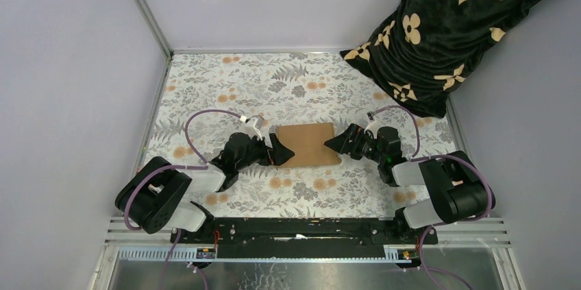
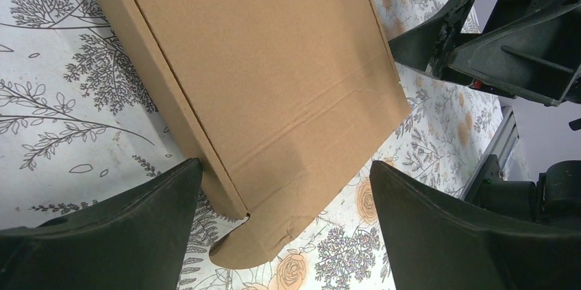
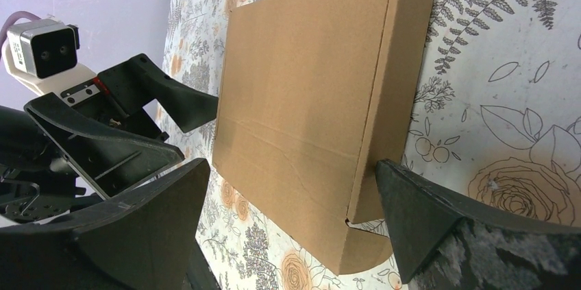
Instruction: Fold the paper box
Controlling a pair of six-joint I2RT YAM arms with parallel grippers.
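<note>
The paper box is a flat, closed brown cardboard box lying in the middle of the floral cloth. My left gripper is open at its left end, and my right gripper is open at its right end. In the left wrist view the box reaches down between the spread fingers, and a rounded tab sticks out at its near corner. In the right wrist view the box lies between the wide fingers, the right fingertip close beside its side wall. Neither gripper holds anything.
A black blanket with gold flower marks hangs over the back right corner. Grey walls close in the left, back and right sides. A metal rail with the arm bases runs along the near edge. The floral cloth covers the table.
</note>
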